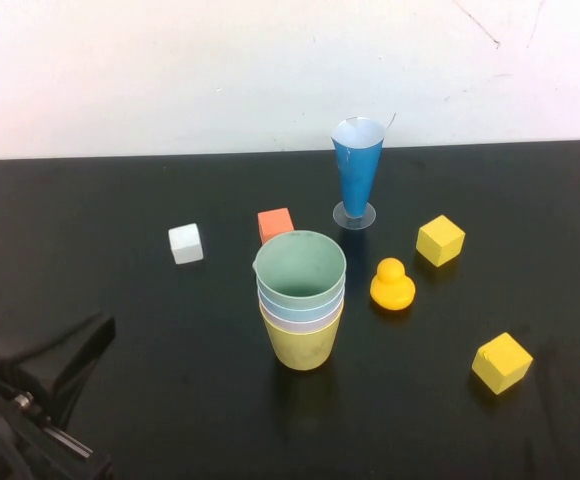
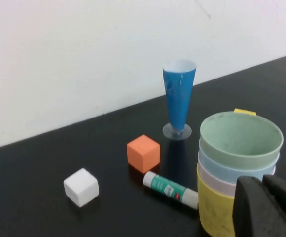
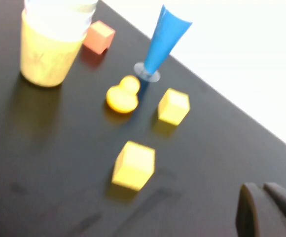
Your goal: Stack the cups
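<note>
Already the cups (image 1: 301, 300) stand nested near the worktop's middle, green uppermost – the left gripper (image 1: 65, 365), fingers pressed together, sits at the near left corner, and the right gripper (image 3: 266, 212), likewise closed, could topple the stack on returning.

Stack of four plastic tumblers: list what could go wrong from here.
The stack of four tumblers, pale green on top and yellow at the bottom, stands well away from the left gripper; a careless return might tip it. A glue stick lies against its base and may roll. The right gripper is well away, near the yellow cubes.
</note>
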### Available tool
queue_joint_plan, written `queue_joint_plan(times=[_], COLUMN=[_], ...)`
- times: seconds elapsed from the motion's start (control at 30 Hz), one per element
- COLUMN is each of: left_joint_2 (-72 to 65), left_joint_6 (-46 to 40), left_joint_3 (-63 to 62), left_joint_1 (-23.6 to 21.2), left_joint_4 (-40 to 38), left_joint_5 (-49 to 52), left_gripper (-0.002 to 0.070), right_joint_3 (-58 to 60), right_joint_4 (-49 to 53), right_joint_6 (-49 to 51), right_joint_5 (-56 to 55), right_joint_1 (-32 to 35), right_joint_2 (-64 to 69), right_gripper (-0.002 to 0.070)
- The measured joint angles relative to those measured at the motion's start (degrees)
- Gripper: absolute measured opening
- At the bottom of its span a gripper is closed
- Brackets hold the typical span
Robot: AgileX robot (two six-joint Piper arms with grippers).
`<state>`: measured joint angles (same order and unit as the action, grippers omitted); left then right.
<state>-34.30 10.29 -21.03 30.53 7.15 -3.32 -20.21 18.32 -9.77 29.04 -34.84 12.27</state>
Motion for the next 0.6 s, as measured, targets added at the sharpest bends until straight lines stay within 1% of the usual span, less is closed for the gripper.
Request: queue_joint_plan(times=[0.17, 0.37, 0.6], left_joint_2=[0.0, 0.0, 0.0], left_joint_6=[0.0, 0.0, 0.0], left_joint_3=[0.0, 0.0, 0.0], left_joint_1=[0.0, 0.0, 0.0], left_joint_4=[0.0, 0.0, 0.0], left_joint_5=[-0.8, -0.8, -0.8], left_gripper=[0.0001, 0.0000, 0.0000], right_joint_3=[2.9, 3.0, 3.0], right_joint_4=[-1.3, -5.0, -7.1], right_joint_6=[3.2, 4.1, 5.3], right_joint_5=[1.2, 5.0, 5.6], right_joint_1=[0.0, 0.0, 0.0], right_joint_2=[-1.7, -1.7, -1.7], right_gripper=[-0.0001, -0.0001, -0.0001])
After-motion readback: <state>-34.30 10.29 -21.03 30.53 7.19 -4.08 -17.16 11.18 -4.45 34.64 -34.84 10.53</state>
